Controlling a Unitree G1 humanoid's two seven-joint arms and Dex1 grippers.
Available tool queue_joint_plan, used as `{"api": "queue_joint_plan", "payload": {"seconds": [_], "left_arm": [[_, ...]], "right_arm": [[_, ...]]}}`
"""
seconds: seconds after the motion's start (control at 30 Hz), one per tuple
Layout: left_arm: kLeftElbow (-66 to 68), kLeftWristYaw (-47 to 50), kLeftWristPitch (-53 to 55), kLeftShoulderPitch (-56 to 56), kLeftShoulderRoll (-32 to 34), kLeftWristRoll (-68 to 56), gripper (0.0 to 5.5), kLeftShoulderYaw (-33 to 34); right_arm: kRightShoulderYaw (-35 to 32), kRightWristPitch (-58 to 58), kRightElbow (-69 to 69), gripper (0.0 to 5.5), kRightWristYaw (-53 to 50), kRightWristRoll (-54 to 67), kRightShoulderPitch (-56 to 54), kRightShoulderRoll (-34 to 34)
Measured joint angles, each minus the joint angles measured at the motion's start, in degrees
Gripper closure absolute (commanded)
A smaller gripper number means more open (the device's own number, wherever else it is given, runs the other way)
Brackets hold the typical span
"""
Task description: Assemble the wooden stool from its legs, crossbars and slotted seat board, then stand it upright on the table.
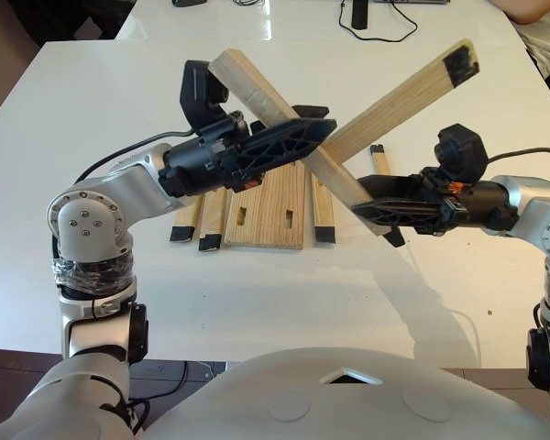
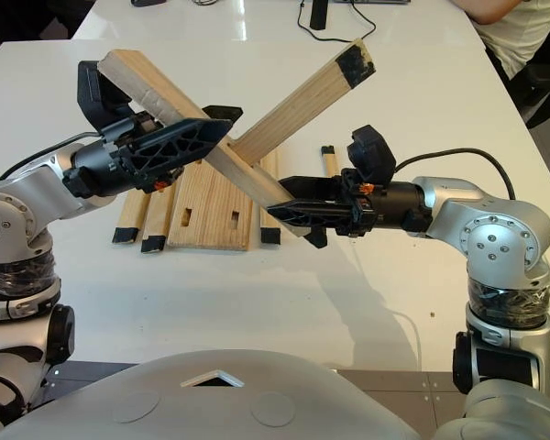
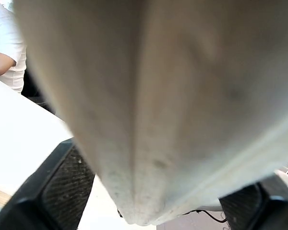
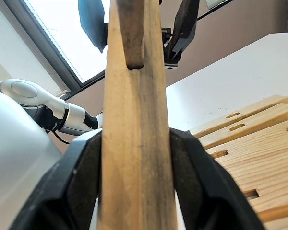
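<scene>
Early stage, by judgement. Two legs are set in a T and held in the air above the seat board, which lies flat on the tabletop with its visible slots unfilled. The first leg is pinched by both hands. The left hand is clamped on it over the seat board, near where the two meet. The right hand is clamped on its lower end, just off the board's right edge. The second leg slants up and away to the board's right; whether it is seated in the first leg's notch cannot be told. Loose sticks are seen beside the seat board. Crossbars, seat fitting and standing upright are judged not yet done.
</scene>
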Motion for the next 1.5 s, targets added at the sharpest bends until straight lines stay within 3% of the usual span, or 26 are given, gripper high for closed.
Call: {"api": "queue_joint_plan", "payload": {"seconds": [0.2, 0.5, 0.53, 0.63, 0.77, 0.87, 1.1, 1.5], "left_arm": [[-1.15, -1.06, -0.46, 0.96, 0.00, 1.10, 3.34, 0.00], [-2.12, -1.91, -1.31, 1.49, -0.66, 3.94, 3.40, -0.07], [-1.84, -1.99, -1.74, 1.49, -1.04, 4.93, 3.41, -0.06], [0.18, -2.72, -4.97, 1.51, -1.53, 8.18, 3.44, 1.85], [0.96, -7.09, -8.63, 1.51, -1.01, 14.30, 3.45, 3.17], [3.96, -14.10, -13.45, 1.42, 2.83, 23.60, 3.45, 3.83], [12.86, -31.23, -25.25, 6.28, 19.08, 45.71, 3.45, 5.89], [11.72, -39.62, -26.78, 12.97, 22.42, 50.91, 3.45, 6.35]], "right_arm": [[0.28, -0.10, 0.10, 3.48, 0.64, -0.37, -0.19, -0.70], [0.67, -2.08, 0.76, 3.48, 1.65, -1.97, 0.61, -1.53], [0.72, -2.51, 1.34, 3.11, 1.40, -2.28, 0.49, -1.42], [0.39, -5.19, 3.50, 2.68, -0.09, -4.76, 0.16, -0.12], [0.35, -7.75, 4.64, 2.50, -2.30, -7.52, 0.15, 0.68], [1.41, -12.01, 6.79, 2.50, -3.01, -13.29, 0.16, 1.13], [3.94, -22.64, 11.98, 2.50, -4.40, -24.41, 0.00, 4.65], [5.21, -26.57, 12.06, 2.50, -5.79, -28.56, 3.03, 8.11]]}}
